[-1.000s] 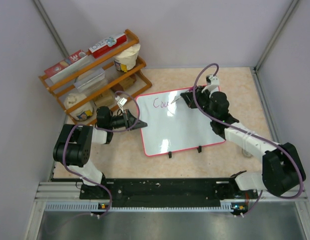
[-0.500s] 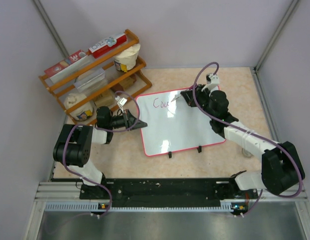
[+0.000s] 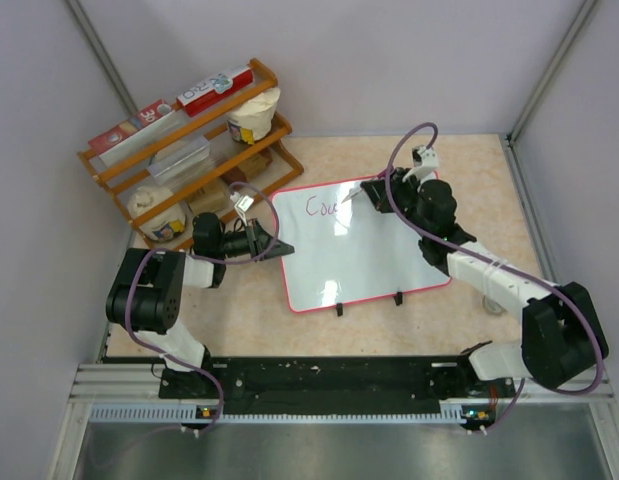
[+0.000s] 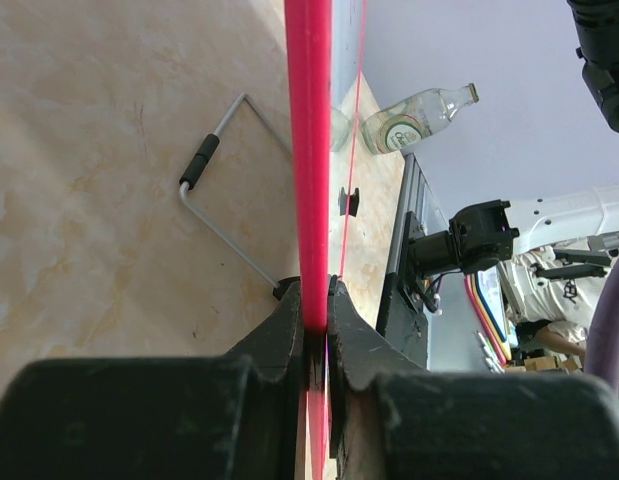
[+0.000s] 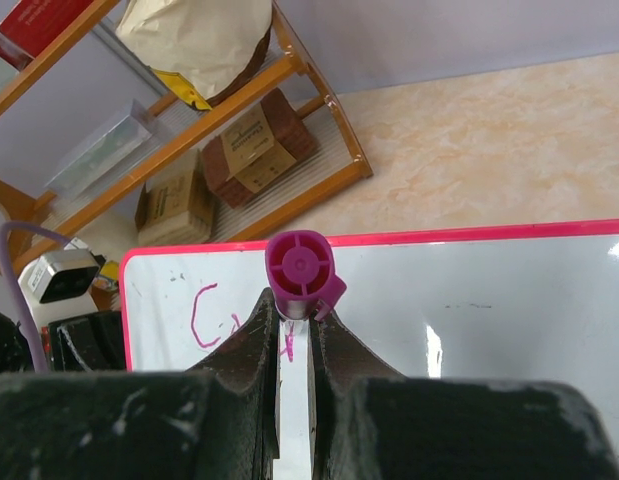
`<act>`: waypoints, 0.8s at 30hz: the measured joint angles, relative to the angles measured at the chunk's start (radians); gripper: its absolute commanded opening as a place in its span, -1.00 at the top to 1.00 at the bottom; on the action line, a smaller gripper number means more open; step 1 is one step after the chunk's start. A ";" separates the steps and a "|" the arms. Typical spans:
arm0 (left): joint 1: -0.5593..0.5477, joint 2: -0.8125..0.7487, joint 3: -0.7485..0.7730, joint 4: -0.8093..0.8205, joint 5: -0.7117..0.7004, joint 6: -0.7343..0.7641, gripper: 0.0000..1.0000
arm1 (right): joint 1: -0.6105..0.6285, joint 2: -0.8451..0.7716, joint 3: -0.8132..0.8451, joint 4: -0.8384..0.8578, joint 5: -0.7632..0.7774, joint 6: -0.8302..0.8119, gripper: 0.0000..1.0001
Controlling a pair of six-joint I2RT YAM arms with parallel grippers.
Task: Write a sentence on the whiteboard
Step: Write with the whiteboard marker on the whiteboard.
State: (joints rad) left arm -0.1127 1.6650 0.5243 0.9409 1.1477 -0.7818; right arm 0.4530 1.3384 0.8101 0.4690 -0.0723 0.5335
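1. Right gripper [image 5: 294, 305] is closed narrow on a purple marker [image 5: 301, 268], whose round butt end faces the wrist camera.
2. Left gripper [image 4: 316, 312] is pinched shut on the pink-red rim of the whiteboard [image 4: 309, 140], one finger on each face of the board's left edge.
3. I find the whiteboard propped up on the table [image 3: 469, 165] between the two arms and turned slightly askew. Two black clips [image 3: 340, 309] sit on its near edge.
4. I read the sentence [image 3: 322, 207] as a few pink cursive letters, roughly "Cou", near the board's far left corner. From above, the marker tip sits at the right end of them. I cannot confirm contact with the surface.
5. I note a bent metal rod [image 4: 224, 190] with a black sleeve on the table beside the rim, in the left wrist view.
6. I note a wooden rack [image 3: 189, 140] beyond the board's far left corner, holding boxes and tubs.
7. I note a clear bottle [image 4: 409, 120] with a green label past the board, in the left wrist view.
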 measured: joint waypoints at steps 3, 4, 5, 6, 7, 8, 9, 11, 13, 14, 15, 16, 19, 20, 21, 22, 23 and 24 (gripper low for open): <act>0.000 0.000 0.000 0.000 0.000 0.000 1.00 | 0.000 0.006 0.011 -0.004 0.001 -0.002 1.00; 0.000 0.000 0.000 0.000 0.000 0.000 1.00 | -0.001 0.006 0.011 -0.005 0.002 -0.001 1.00; 0.000 0.000 0.000 0.000 0.000 0.000 1.00 | -0.002 0.006 0.011 -0.005 0.002 -0.001 1.00; 0.000 0.000 0.000 0.000 0.000 0.000 1.00 | -0.003 0.006 0.011 -0.005 0.002 0.000 1.00; 0.000 0.000 0.000 0.000 0.000 0.000 1.00 | -0.005 0.006 0.011 -0.004 0.002 0.001 1.00; 0.000 0.000 0.000 0.000 0.000 0.000 1.00 | -0.006 0.006 0.011 -0.004 0.002 0.001 1.00; 0.000 0.000 0.000 0.000 0.000 0.000 1.00 | -0.008 0.006 0.011 -0.005 0.002 0.002 1.00; 0.000 0.000 0.000 0.000 0.000 0.000 1.00 | -0.010 0.006 0.011 -0.004 0.002 0.002 1.00; 0.000 0.000 0.000 0.000 0.000 0.000 1.00 | -0.010 0.006 0.011 -0.004 0.002 0.003 1.00; 0.000 0.000 0.000 0.000 0.000 0.000 1.00 | -0.011 0.006 0.011 -0.004 0.002 0.003 1.00; 0.000 0.000 0.000 0.000 0.000 0.000 1.00 | -0.011 0.006 0.011 -0.004 0.002 0.003 1.00; 0.000 0.000 0.000 0.000 0.000 0.000 1.00 | -0.011 0.006 0.010 -0.004 0.002 0.003 1.00; 0.000 0.000 0.000 -0.001 0.000 0.000 1.00 | -0.011 0.006 0.009 -0.002 0.002 0.004 1.00; 0.000 0.000 0.000 -0.001 0.000 0.000 1.00 | -0.011 0.006 0.009 -0.002 0.001 0.004 1.00; 0.000 0.000 0.000 -0.001 0.000 0.000 1.00 | -0.011 0.005 0.008 -0.001 0.000 0.004 1.00; 0.000 0.000 0.000 -0.001 0.000 0.000 1.00 | -0.011 0.005 0.008 -0.001 0.000 0.005 1.00; 0.000 0.000 0.000 -0.001 0.000 0.000 1.00 | -0.011 0.005 0.008 -0.001 0.000 0.006 1.00; 0.000 0.000 0.000 -0.001 0.000 0.000 1.00 | -0.011 0.005 0.007 0.001 -0.001 0.007 1.00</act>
State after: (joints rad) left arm -0.1127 1.6650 0.5243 0.9401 1.1477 -0.7822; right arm 0.4419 1.3437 0.8169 0.4698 -0.0731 0.5407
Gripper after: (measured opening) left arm 0.100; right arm 0.062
